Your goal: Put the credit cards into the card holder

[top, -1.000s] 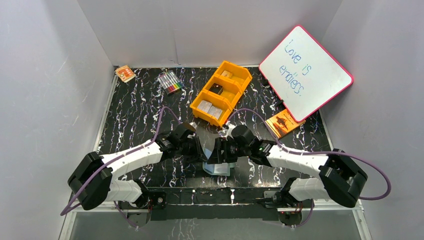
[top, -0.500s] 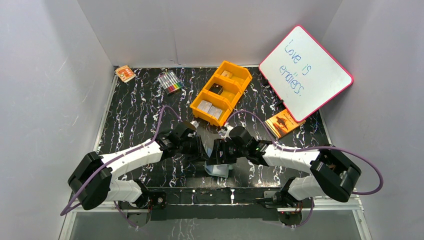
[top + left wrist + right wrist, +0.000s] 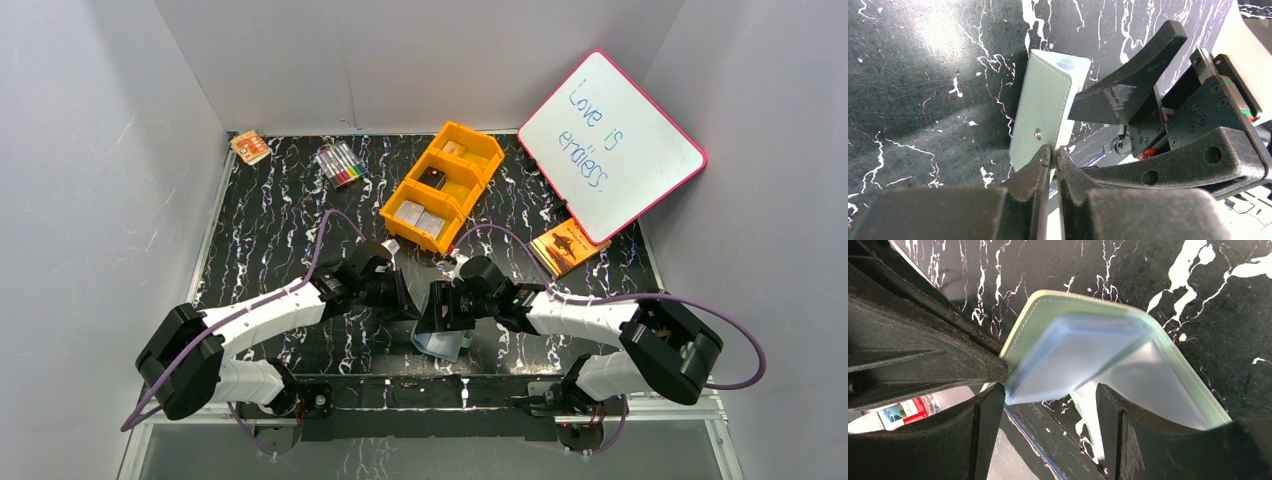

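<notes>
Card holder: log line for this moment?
card holder: held part-open | left gripper: pinching its cover | right gripper: open | credit cards: in orange tray

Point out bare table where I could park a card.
Widest bare patch: left half, between the markers and the left arm. Narrow strip between orange tray and whiteboard. Crowded: front centre, left gripper and right gripper at the card holder.

Legible text: one handwritten item.
Whiteboard, pink-framed, far right of the desk: blue marker, "Love is" above a second word that looks like "endless". Print on the orange booklet, the small orange packet and the cards in the orange tray: too small to read.
</notes>
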You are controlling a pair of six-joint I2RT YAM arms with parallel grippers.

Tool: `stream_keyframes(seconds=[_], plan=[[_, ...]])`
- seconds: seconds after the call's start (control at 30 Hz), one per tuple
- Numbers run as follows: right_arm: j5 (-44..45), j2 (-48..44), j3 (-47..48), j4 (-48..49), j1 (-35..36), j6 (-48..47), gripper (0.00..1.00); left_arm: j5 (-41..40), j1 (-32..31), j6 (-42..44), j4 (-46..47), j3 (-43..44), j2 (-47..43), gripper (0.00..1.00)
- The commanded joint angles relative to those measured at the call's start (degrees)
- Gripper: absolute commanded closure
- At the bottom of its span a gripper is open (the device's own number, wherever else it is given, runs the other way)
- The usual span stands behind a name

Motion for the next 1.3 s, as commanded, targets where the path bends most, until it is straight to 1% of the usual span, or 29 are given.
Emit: stream_keyframes(seconds=[0.0,0.07,0.5,0.93,1.27], plan=[[1.7,-2.3,-1.0,1.1,0.2,1.2,0.25,1.1,-0.2,-0.3,0.2,-0.8,-0.9,0.97],[2.1,-2.6,-1.4,1.1,0.2,1.7,0.25,0.9,-0.1,-0.4,0.1,-0.9,-1.0,1.00],[4.9,-5.0,-3.3,-0.5,0.2,3.7,0.27,-0.1,-0.1,-1.1,-0.6,-1.4,-1.5,1.00],[7.7,-5.5,-3.3,-4.8,0.2,4.0,0.33,-1.0,-0.1,-1.8,-0.6,-2.2,-2.4,1.00],[8.3,-6.7,-4.6,-4.9,0.3,4.3,0.33,-2.1,-0.1,-1.9,-1.0,-2.6,-2.5,1.00]])
